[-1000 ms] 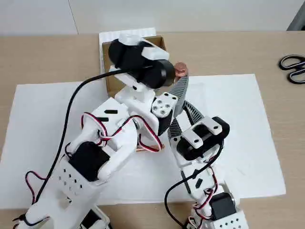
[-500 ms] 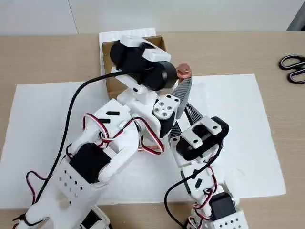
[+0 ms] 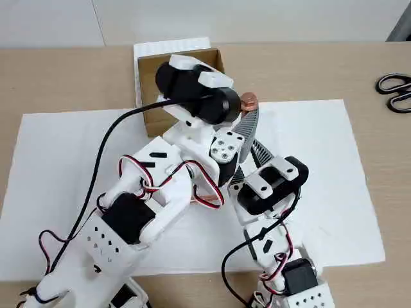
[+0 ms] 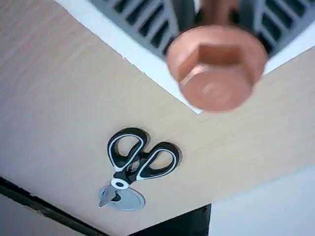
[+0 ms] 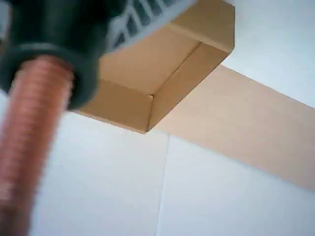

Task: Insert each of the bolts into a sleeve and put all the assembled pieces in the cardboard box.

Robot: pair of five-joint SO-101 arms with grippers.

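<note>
A copper bolt [image 3: 249, 99] is held by its head end in my left gripper [image 3: 247, 110], just to the right of the cardboard box [image 3: 148, 77]. In the left wrist view the hex head [image 4: 216, 69] sticks out past the grey fingers [image 4: 142, 19]. My right gripper [image 3: 246, 153] comes up from the near side and meets the left one, its tips hidden under it. Its wrist view shows the bolt's threaded shaft [image 5: 29, 132] passing through a black sleeve [image 5: 54, 54], with the box [image 5: 189, 73] behind. The right gripper looks shut on the sleeve.
A white paper sheet [image 3: 308, 167] covers the middle of the wooden table. Black-handled scissors [image 3: 395, 90] lie at the far right edge, also seen in the left wrist view as scissors [image 4: 140, 157]. The left arm's body [image 3: 148, 192] spans the paper's near left.
The left arm has shifted a little to the right and nearer, carrying the bolt head with it and uncovering more of the box. The right arm has hardly moved.
</note>
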